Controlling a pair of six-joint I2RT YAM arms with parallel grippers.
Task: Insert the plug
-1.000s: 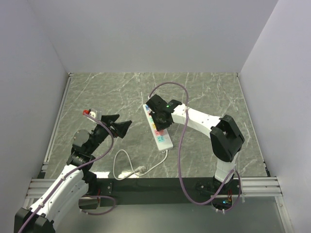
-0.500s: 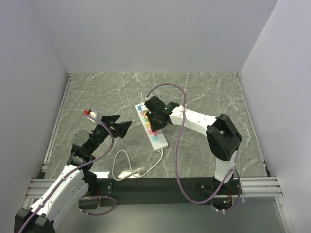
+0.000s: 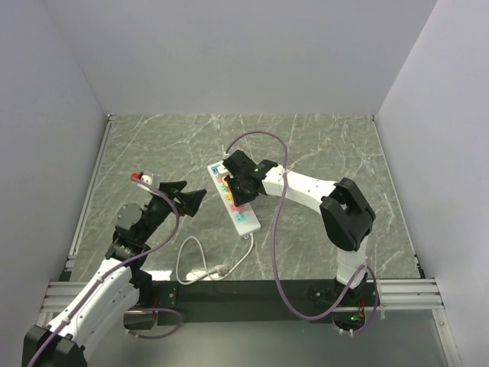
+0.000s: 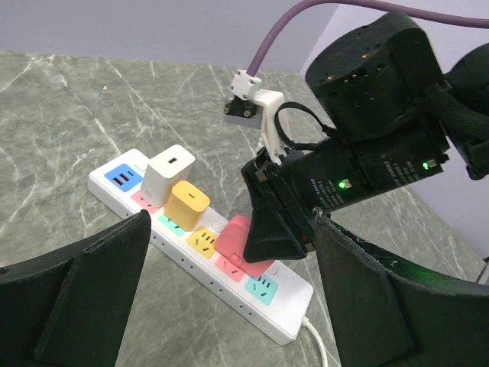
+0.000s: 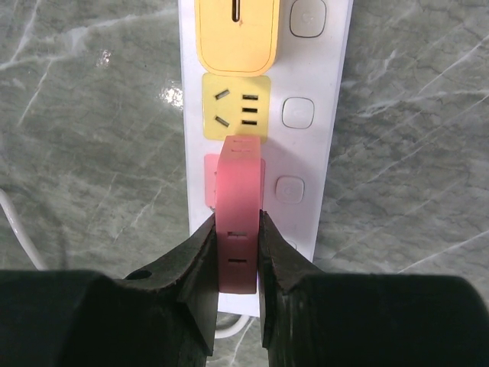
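Observation:
My right gripper (image 5: pixel 238 223) is shut on a pink plug (image 5: pixel 238 180), one finger on each side. The plug sits over the pink socket of a white power strip (image 5: pixel 330 153), just below an empty yellow socket (image 5: pixel 235 107). In the left wrist view the pink plug (image 4: pixel 234 235) leans a little on the power strip (image 4: pixel 286 319); its prongs are hidden. From above, the right gripper (image 3: pixel 239 191) covers the middle of the power strip (image 3: pixel 246 221). My left gripper (image 3: pixel 191 200) hangs open to the strip's left, holding nothing.
A yellow plug (image 4: pixel 189 205) and a white plug (image 4: pixel 168 174) stand in sockets further along the strip. The strip's white cable (image 3: pixel 197 264) loops on the marble table near the front edge. Grey walls close in the left, right and back.
My right gripper has moved left with the pink plug, and the power strip has slid left with it. The left arm has not moved.

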